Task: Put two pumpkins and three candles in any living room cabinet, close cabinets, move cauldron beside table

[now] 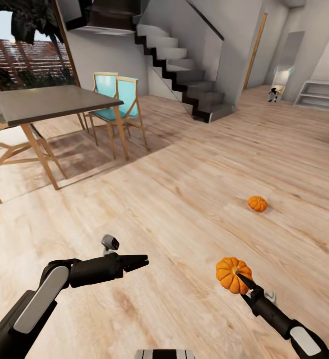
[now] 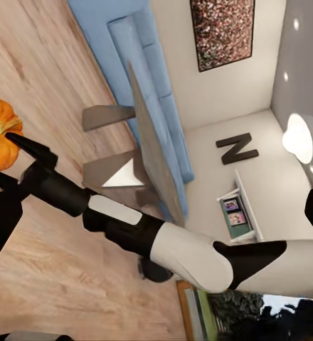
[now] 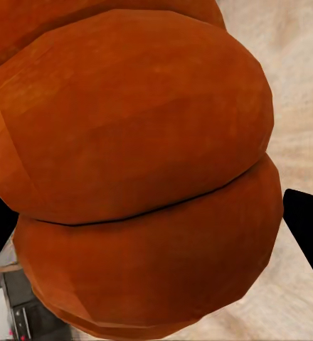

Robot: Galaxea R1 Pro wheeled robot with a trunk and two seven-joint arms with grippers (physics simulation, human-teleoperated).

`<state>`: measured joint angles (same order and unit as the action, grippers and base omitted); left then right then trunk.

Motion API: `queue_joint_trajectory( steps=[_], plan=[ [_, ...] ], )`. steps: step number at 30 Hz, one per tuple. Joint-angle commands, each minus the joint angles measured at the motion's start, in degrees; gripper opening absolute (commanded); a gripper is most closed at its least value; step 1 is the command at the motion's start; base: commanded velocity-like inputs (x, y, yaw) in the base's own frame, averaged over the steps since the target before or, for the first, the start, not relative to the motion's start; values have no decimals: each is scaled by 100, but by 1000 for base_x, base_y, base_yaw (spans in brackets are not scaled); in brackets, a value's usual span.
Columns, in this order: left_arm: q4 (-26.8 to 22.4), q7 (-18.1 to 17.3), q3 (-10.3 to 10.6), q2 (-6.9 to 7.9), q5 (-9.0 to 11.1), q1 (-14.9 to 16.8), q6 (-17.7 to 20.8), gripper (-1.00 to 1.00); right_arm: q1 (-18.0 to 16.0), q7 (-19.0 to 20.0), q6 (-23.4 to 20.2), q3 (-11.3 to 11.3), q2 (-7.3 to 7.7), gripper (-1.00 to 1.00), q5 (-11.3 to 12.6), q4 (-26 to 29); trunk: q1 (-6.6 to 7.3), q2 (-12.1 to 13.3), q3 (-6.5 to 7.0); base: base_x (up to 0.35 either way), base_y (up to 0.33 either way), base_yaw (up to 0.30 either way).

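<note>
The right gripper is clenched on one pumpkin, lifted above the wooden floor. The left gripper hangs empty, fingers wide apart. The second pumpkin lies on the floor beyond. Judging from this, nothing is stowed yet; candles, cabinet and cauldron remain.

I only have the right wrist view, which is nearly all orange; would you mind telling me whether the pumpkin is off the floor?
Observer: Yes. In the head view the right gripper holds the held pumpkin up above the wooden floor.
Operator: Thank you. Is the other one near?
Observer: The second pumpkin lies on the floor farther ahead, apart from the held one.
Operator: And the left arm?
Observer: The left gripper carries nothing; its fingers look spread apart, pointing toward the right arm.
</note>
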<state>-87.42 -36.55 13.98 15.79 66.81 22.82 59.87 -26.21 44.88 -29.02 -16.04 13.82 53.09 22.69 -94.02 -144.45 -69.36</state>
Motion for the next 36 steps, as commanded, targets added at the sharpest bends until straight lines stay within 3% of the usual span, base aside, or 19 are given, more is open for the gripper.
queue_joint_trajectory(
  steps=[1, 13, 36],
  plan=[
    [3, -25, 3, 3, -10, 3, 13, 100, 19, 80, -38, -23, 7, -100, 14, 1, -2, -1, -4, 267, 1, -280],
    [5, -3, 38, -6, -73, 3, 13, 100, 399, 1454, -294, -82, 299, -100, 24, 55, -2, -1, 13, 267, 0, -225],
    [5, -10, 34, -6, -142, 3, 13, 100, 467, 1559, -332, -93, 368, -100, 17, 44, -2, -1, 22, 286, 0, -33]
  ],
)
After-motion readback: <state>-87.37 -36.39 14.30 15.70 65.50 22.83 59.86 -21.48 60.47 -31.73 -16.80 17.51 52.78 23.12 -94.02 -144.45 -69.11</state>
